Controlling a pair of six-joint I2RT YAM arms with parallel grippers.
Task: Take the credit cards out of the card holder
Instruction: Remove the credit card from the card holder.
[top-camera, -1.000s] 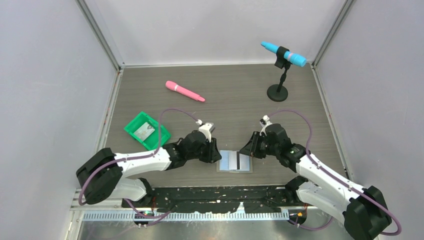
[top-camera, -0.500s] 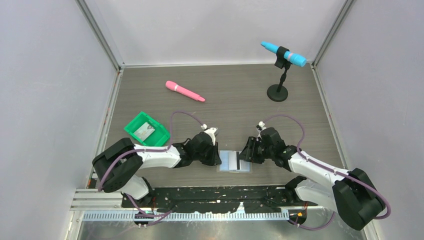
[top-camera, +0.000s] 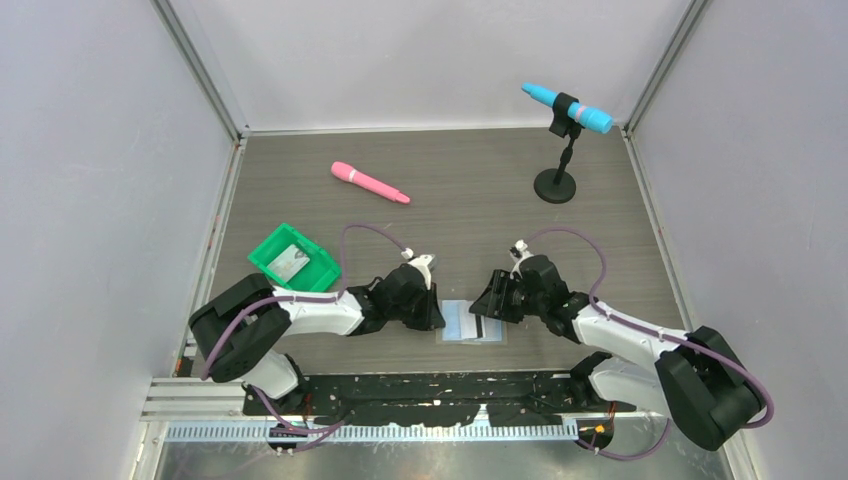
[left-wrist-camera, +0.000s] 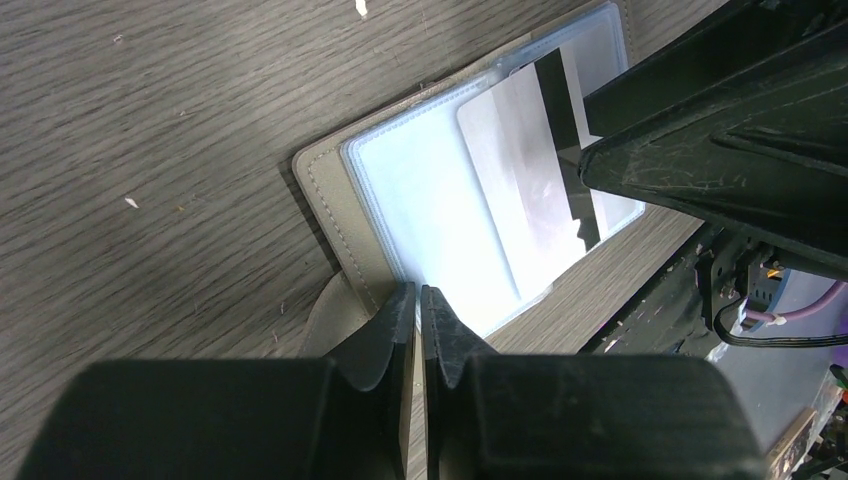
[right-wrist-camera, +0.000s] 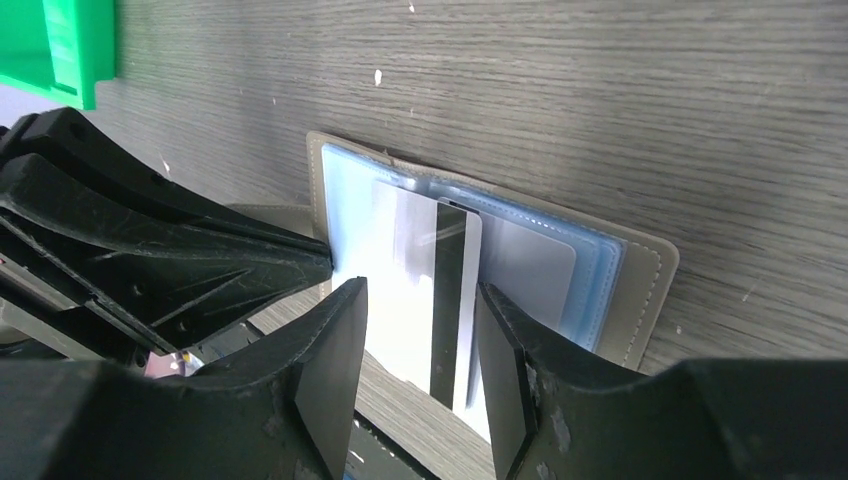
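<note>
Both arms are folded down low over the table (top-camera: 470, 200), the forearms lying almost flat and angled inward, so that the two grippers face each other nose to nose across the card holder (top-camera: 460, 326). The holder lies open and flat near the front edge of the table, just ahead of the arm bases, with its pale blue pockets turned up.

The left arm (top-camera: 310, 312) reaches in from the left with its elbow tucked back near its base. The left gripper (left-wrist-camera: 418, 297) has its jaws pressed all but together, the tips right at the near edge of a plastic pocket (whether the sheet is actually caught in that thin slit, I cannot tell).

The right arm (top-camera: 625, 335) comes in from the right in much the same crouch. The right gripper (right-wrist-camera: 420, 292) has its jaws spread, one finger on either side of a credit card (right-wrist-camera: 400, 250) with a black stripe. This card sticks partway out of its pocket sideways, across the middle of the holder, and neither finger clearly touches it.

Well to the left sits a green tray (top-camera: 318, 262) with another pale card (top-camera: 290, 262) lying in it. Farther back are a pink stick (top-camera: 370, 183) and a blue microphone (top-camera: 567, 107) on a stand.
</note>
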